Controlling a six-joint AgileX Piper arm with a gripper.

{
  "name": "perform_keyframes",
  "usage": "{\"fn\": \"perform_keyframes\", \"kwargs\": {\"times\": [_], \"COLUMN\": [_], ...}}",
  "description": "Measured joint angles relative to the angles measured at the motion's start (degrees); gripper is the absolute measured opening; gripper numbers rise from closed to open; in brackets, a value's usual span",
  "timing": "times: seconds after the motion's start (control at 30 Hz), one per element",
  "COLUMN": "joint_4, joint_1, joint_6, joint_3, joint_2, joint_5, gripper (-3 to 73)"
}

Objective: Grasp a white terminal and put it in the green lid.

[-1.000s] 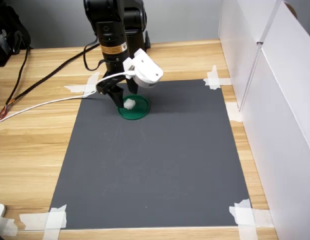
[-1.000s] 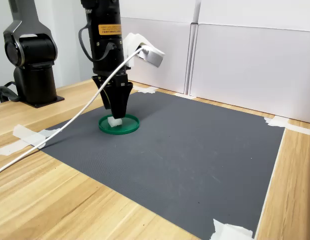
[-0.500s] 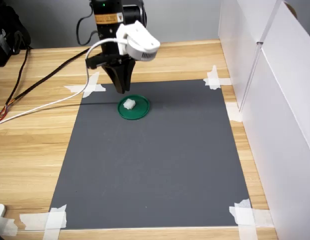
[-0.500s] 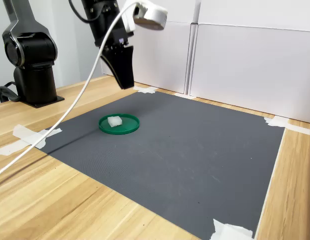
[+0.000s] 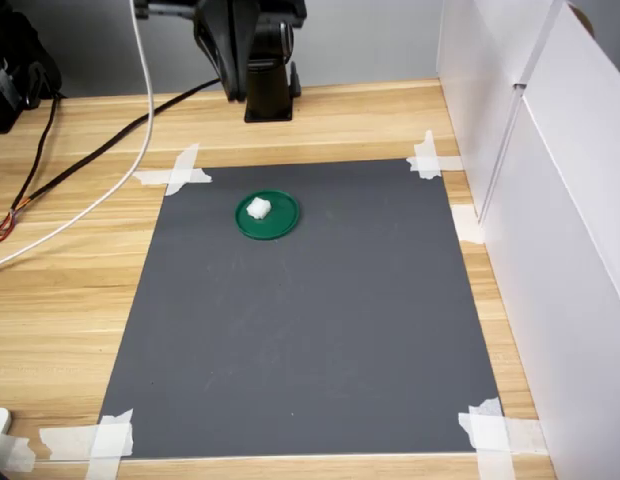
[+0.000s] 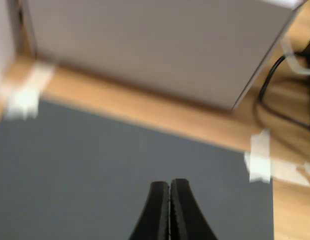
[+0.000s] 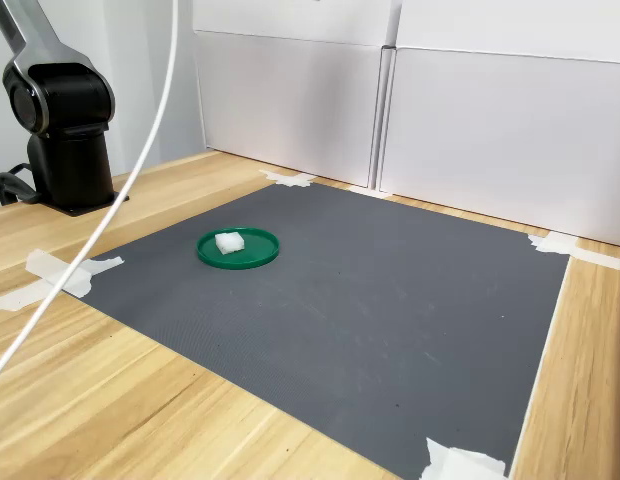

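The wooden desk (image 5: 70,290) is carrying a dark grey mat (image 5: 310,320) taped down at its corners. The green lid (image 5: 267,214) is lying flat on the mat, near the mat's far edge in the first exterior view. The white terminal (image 5: 258,208) is sitting inside it. In the wrist view, the tool (image 6: 169,192) is hanging above the mat with its fingers pressed together, gripping nothing.
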Motion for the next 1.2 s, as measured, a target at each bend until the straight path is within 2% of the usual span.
{"fn": "perform_keyframes", "kwargs": {"times": [0.13, 0.23, 0.53, 1.2], "joint_4": [0.76, 0.80, 0.94, 0.99], "joint_1": [0.00, 0.00, 0.00, 0.00], "joint_6": [3.88, 4.50, 4.89, 4.91], "joint_3": [6.73, 12.47, 19.42, 35.47], "joint_2": [-6.21, -12.15, -28.05, -47.68], "joint_5": [-7.15, -9.11, -8.59, -8.61], "gripper": [-2.0, -2.0, -2.0, -2.0]}}
